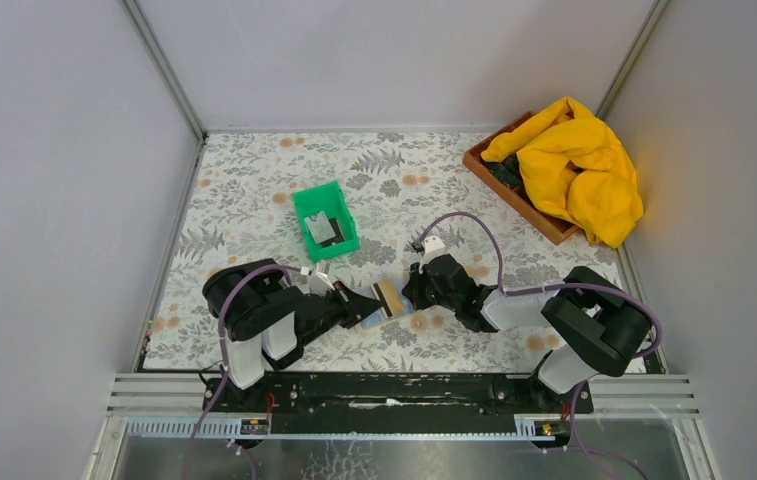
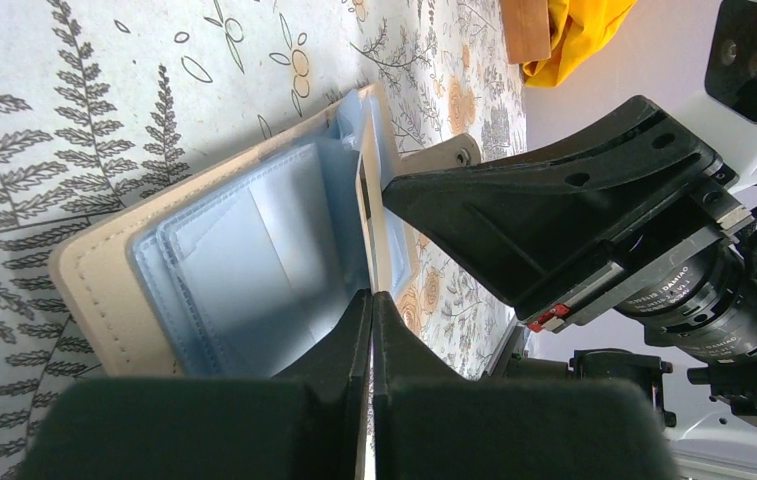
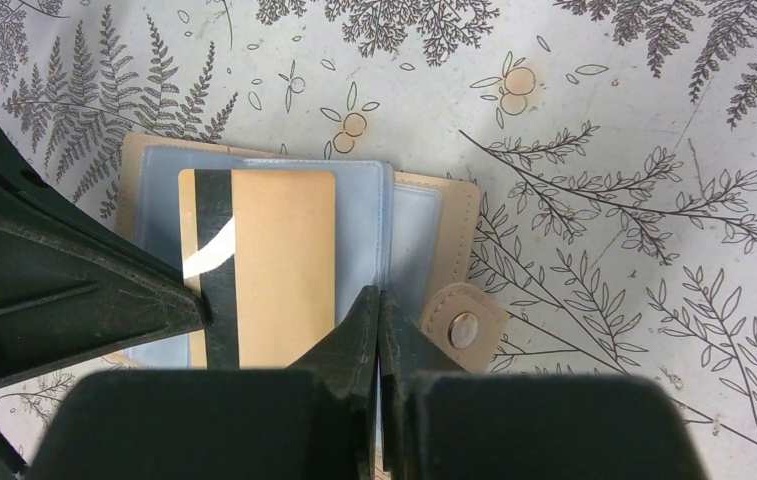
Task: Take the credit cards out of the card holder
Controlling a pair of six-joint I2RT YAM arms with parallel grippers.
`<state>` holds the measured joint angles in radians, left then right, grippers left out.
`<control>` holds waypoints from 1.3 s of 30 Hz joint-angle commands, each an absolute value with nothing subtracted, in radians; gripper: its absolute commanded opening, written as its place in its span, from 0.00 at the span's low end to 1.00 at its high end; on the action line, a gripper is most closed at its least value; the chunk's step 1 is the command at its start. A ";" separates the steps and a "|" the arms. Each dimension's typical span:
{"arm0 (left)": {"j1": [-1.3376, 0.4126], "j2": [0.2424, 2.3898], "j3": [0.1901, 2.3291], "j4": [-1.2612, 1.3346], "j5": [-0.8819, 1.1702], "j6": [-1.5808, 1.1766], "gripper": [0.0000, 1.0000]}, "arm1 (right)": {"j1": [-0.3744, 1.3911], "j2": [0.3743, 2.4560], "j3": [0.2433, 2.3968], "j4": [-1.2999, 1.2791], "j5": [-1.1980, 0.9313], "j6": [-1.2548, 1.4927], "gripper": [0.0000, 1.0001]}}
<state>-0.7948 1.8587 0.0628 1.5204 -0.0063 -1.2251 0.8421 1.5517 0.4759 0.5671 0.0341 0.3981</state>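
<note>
The card holder (image 3: 424, 215) lies open on the floral table between my two grippers, tan outside with blue-grey lining (image 2: 244, 260) and its snap tab (image 3: 462, 322) sticking out. A tan credit card with a dark stripe (image 3: 274, 270) rests on the lining. The left wrist view shows it edge-on (image 2: 365, 200). My left gripper (image 2: 371, 297) is shut on that card's edge. My right gripper (image 3: 379, 293) is shut on the holder's lining panel beside the card. In the top view the left gripper (image 1: 372, 303) and right gripper (image 1: 409, 292) meet over the holder (image 1: 394, 316).
A green bin (image 1: 306, 200) stands behind the grippers with a greyish card (image 1: 321, 229) and a dark one inside. At the back right is a wooden tray (image 1: 514, 195) with a yellow cloth (image 1: 579, 165) heaped over it. Grey walls enclose the table.
</note>
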 commanded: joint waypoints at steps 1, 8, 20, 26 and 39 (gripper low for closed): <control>-0.783 1.850 0.051 1.596 -0.014 -1.206 0.00 | 0.839 1.583 0.488 0.500 0.008 0.399 0.00; -0.773 1.831 0.025 1.597 -0.012 -1.202 0.00 | 0.837 1.584 0.487 0.497 0.007 0.399 0.00; -0.765 1.784 -0.035 1.597 -0.018 -1.189 0.00 | 0.836 1.585 0.490 0.494 0.004 0.398 0.00; -0.763 1.693 -0.084 1.592 -0.007 -1.181 0.00 | 0.834 1.579 0.487 0.492 0.006 0.399 0.00; -0.764 1.010 0.032 0.561 -0.144 -1.072 0.00 | 0.832 1.569 0.483 0.494 0.006 0.397 0.00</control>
<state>-0.7712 1.1824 0.0067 0.9932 -0.0544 -1.1526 0.8375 1.5558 0.4805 0.5667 0.0269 0.3988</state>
